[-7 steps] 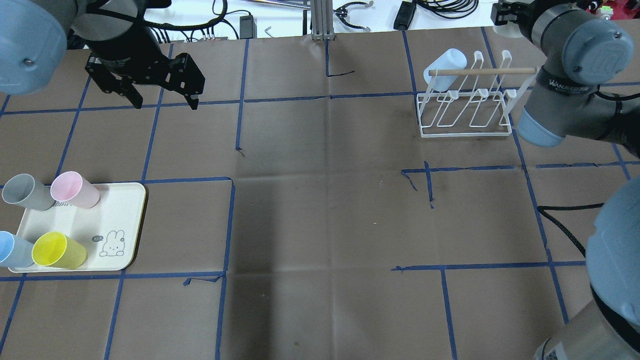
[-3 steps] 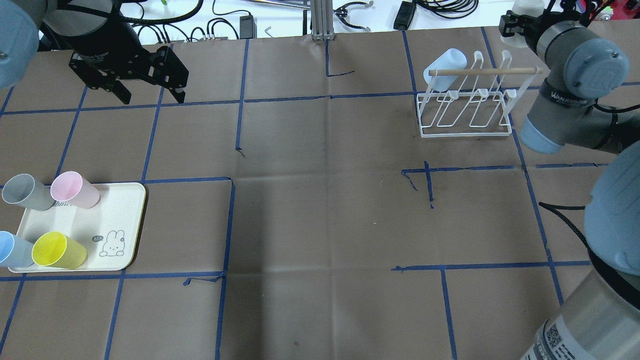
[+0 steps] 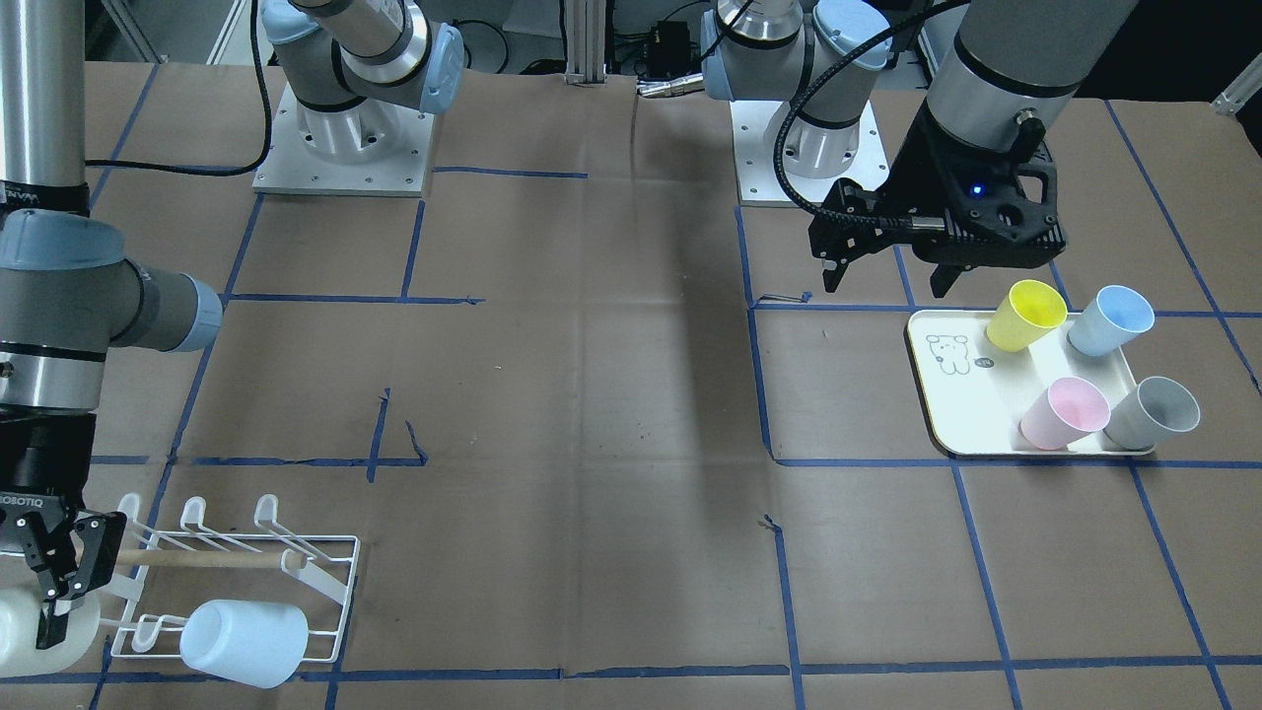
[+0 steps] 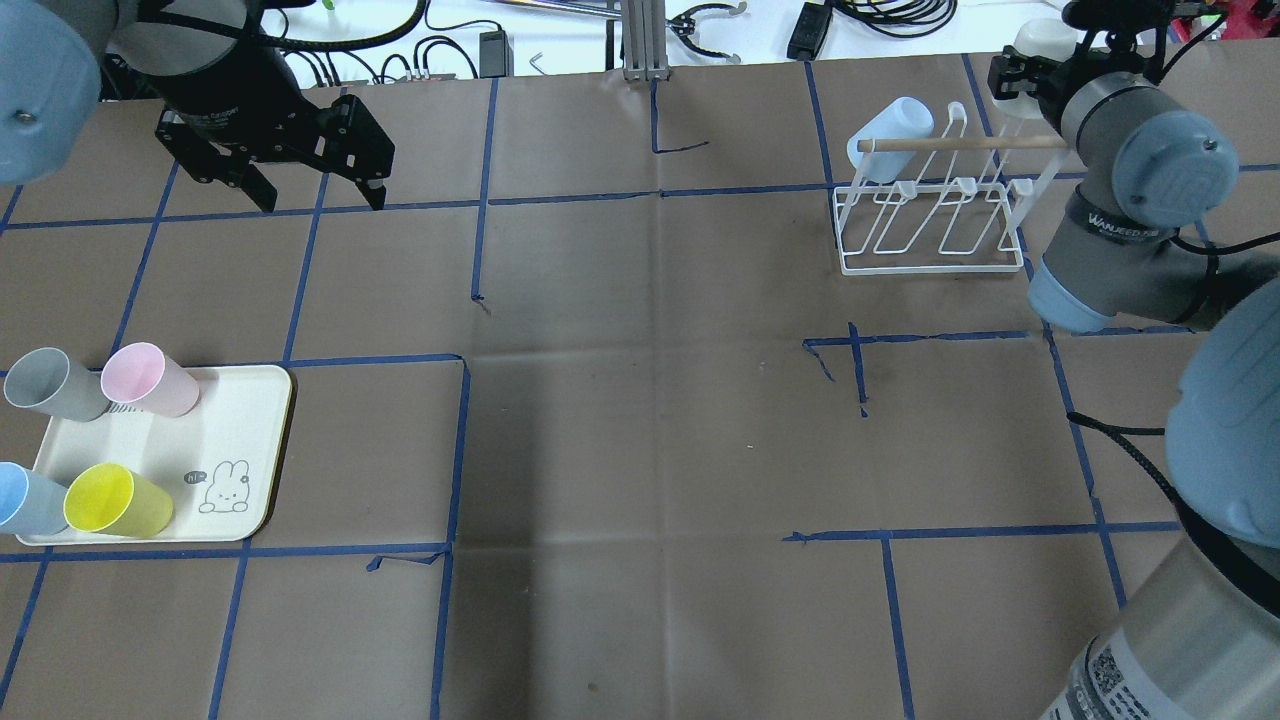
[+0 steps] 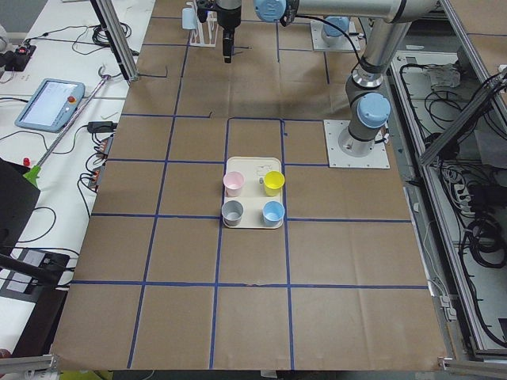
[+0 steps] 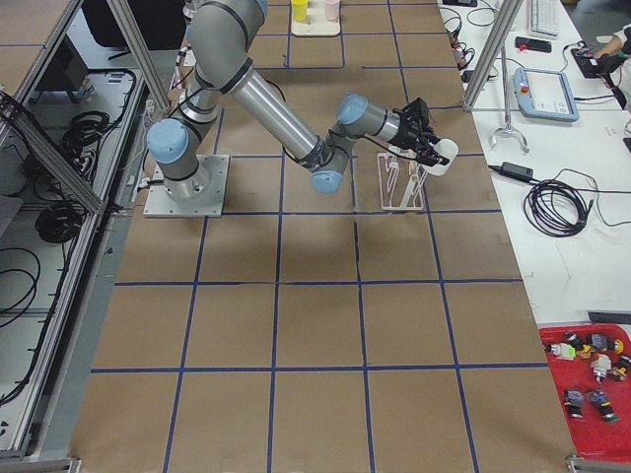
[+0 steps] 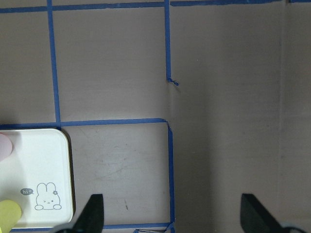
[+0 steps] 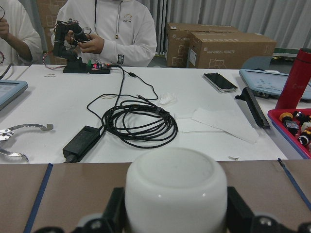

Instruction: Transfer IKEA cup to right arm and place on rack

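Over the last second my right arm (image 4: pixel 1150 190) had drawn its elbow nearer. That brought my right pincer (image 3: pixel 61 592) in beside the far right end of the rack (image 4: pixel 930 268). My left pincer (image 4: pixel 320 203) had shifted only a little.

My right pincer was clenched on the white cup (image 8: pixel 176 189), a finger on either side and the closed base showing in the right wrist view. The cup hung off the table (image 4: pixel 640 400) at the far edge, just beside the right end of the wooden rod (image 4: pixel 960 143). I could not tell whether it touched a prong. A pale-blue cup (image 4: pixel 893 135) already sat on the rack's far left prong.

My left pincer was released and empty, its fingers spread wide above the far left of the table. It was well apart from the cream tray (image 4: pixel 230 440) at the near left. On that tray stood a grey cup (image 4: pixel 45 385), a pink cup (image 4: pixel 150 380), a blue cup (image 4: pixel 25 500) and a yellow cup (image 4: pixel 115 500).
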